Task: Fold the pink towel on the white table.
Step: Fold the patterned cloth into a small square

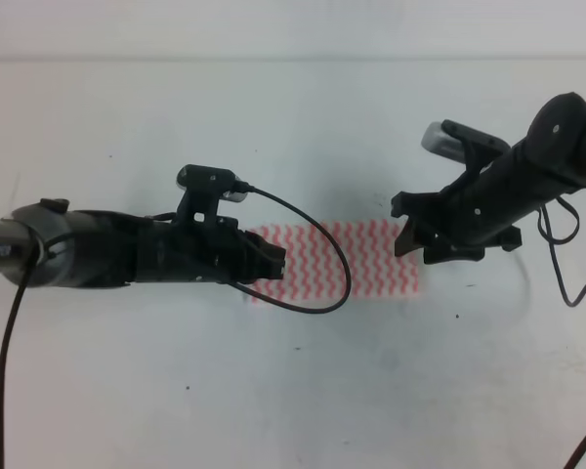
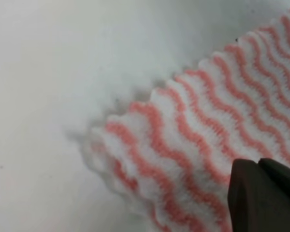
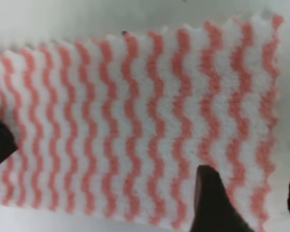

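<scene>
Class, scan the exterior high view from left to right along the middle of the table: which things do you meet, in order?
Left gripper → pink towel → right gripper, all above the white table.

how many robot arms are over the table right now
2. The left arm reaches in from the left edge to the pink towel; the right arm comes from the upper right to its other end.

We see the white table (image 1: 293, 391), matte, with a few dark specks. On it, the pink towel (image 1: 371, 259) lies flat as a strip, roughly mid-table, slightly right.
</scene>
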